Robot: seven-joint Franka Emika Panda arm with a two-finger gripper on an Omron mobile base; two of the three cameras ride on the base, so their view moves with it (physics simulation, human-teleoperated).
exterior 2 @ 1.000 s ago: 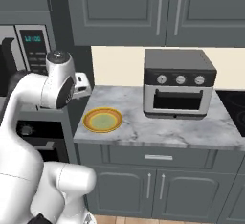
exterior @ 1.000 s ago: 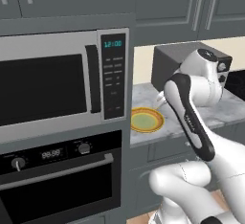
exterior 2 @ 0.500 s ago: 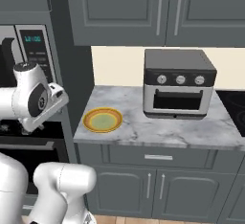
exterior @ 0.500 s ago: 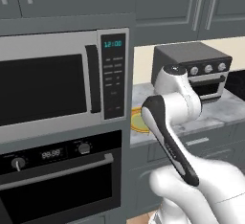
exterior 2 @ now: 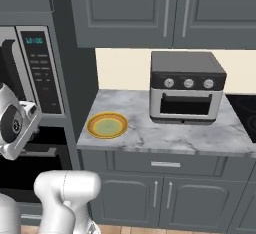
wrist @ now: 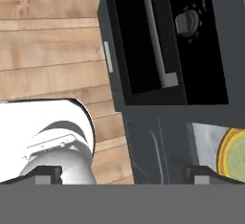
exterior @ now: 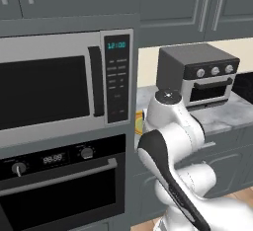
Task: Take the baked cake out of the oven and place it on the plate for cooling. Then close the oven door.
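The oven (exterior: 54, 185) sits under the microwave, and its dark-glass oven door (exterior: 59, 203) with the long silver bar handle (exterior: 59, 175) stands shut. The baked cake is out of view. On the marble counter to the oven's right lies the plate (exterior 2: 107, 126), yellow-rimmed with a pale green centre. My gripper (wrist: 124, 177) is open, its fingertips (wrist: 48, 175) far apart with nothing between them. The hand looks down past the oven door (wrist: 131, 36), its handle (wrist: 154, 27) and a knob (wrist: 189, 22), with the plate (wrist: 234, 156) at the right edge.
A silver microwave (exterior: 49, 92) with a keypad fills the wall above the oven. A grey toaster oven (exterior 2: 187, 88) stands on the counter (exterior 2: 165, 138) right of the plate. Grey cabinets hang above and close the space below; wooden floor (wrist: 52, 41) lies in front of the oven.
The arm has swung left and down, from over the counter near the plate to in front of the oven column. The gripper has stayed open.
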